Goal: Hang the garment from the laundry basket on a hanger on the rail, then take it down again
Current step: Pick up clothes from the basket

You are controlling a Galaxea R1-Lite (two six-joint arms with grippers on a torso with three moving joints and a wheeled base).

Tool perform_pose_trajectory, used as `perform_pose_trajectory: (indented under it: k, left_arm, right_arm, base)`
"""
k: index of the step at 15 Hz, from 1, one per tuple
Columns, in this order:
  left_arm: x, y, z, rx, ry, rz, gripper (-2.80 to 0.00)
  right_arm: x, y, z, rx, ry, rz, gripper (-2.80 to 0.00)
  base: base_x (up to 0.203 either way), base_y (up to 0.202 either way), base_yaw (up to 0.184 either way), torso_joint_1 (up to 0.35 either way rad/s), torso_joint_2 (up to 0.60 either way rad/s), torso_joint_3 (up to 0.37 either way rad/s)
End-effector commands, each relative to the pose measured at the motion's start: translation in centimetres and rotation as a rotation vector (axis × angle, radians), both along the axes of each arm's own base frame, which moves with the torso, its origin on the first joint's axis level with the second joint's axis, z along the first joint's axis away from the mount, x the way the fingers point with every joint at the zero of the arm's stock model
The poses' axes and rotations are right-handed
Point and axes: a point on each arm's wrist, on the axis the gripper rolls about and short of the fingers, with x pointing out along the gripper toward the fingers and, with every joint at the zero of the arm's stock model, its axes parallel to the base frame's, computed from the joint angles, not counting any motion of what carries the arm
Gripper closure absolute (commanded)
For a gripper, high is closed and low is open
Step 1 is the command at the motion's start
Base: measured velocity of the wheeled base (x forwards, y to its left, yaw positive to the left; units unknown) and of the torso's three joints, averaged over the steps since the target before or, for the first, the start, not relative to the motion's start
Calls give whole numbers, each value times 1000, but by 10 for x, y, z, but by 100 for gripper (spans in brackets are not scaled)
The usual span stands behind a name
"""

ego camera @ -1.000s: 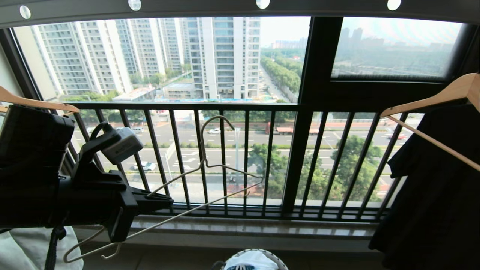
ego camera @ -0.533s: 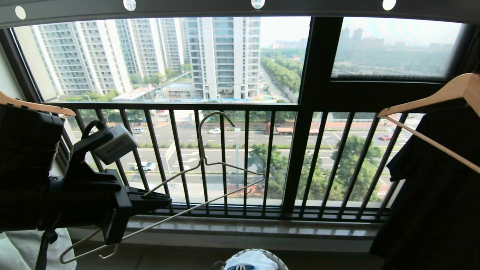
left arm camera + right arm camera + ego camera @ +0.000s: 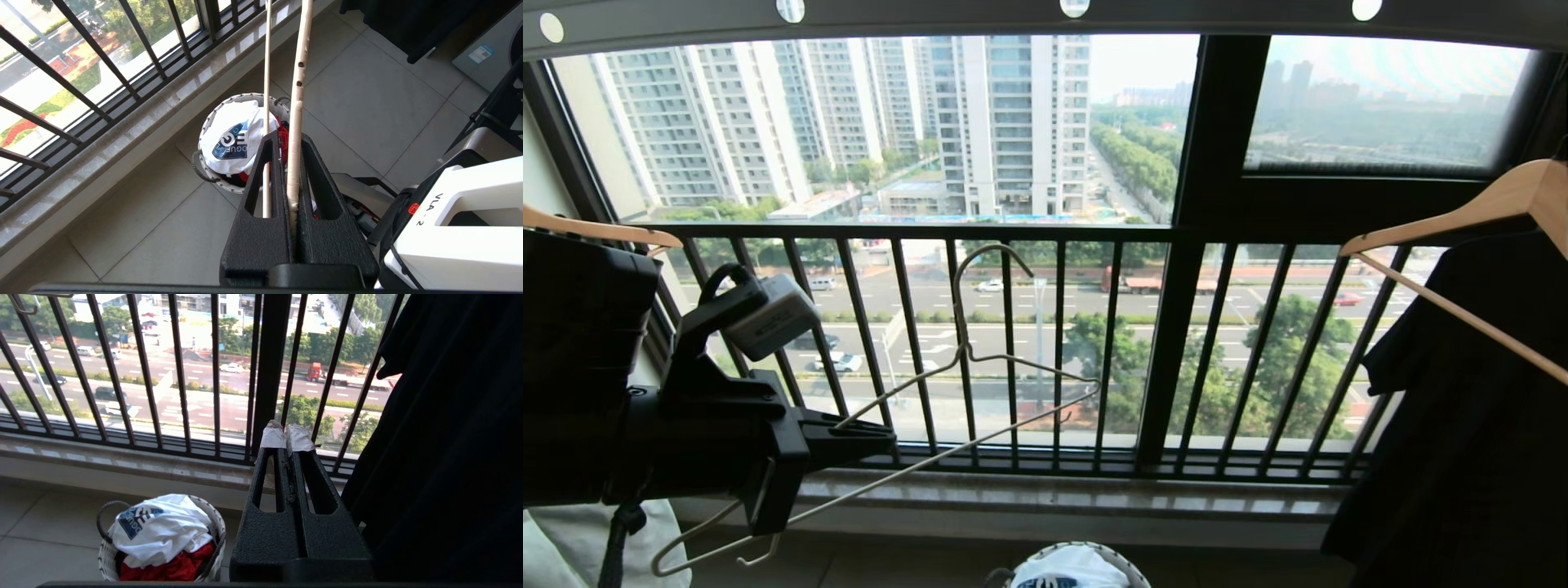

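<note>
Grey tiled floor [image 3: 367, 102] carries the laundry basket [image 3: 107, 555], set close to the stone sill under the black barred window railing [image 3: 1013, 359]. Basket holds the garment [image 3: 163, 526] bunched on top, red cloth [image 3: 171, 567] under it. Robot's white base [image 3: 457, 228] just beside the basket.

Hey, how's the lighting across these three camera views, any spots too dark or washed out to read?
Head view: backlit window, so the left gripper and hanging black shirt are near-silhouettes, the sky hazy. Left wrist view: evenly lit, the white printed T-shirt clear. Right wrist view: shirt side almost black.
</note>
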Motion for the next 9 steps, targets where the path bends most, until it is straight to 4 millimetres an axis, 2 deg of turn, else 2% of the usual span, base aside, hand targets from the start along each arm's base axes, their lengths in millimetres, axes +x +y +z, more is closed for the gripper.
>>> perform_pose_trajectory:
  k: [1, 6, 9]
  left_arm:
    - [0, 0, -1, 0, 3, -3, 0]
    - [-1, 0, 1, -5, -9, -2, 0]
    - [-1, 0, 1, -4, -10, -3, 0]
  right_arm:
    - [0, 0, 0, 2, 3, 1, 0]
    - [0, 0, 0, 6, 2, 1, 0]
    - [0, 0, 0, 6, 2, -1, 0]
  base:
    - [0, 0, 0, 0, 0, 0]
    - [0, 0, 0, 0, 0, 0]
    - [0, 0, 0, -132, 280, 148]
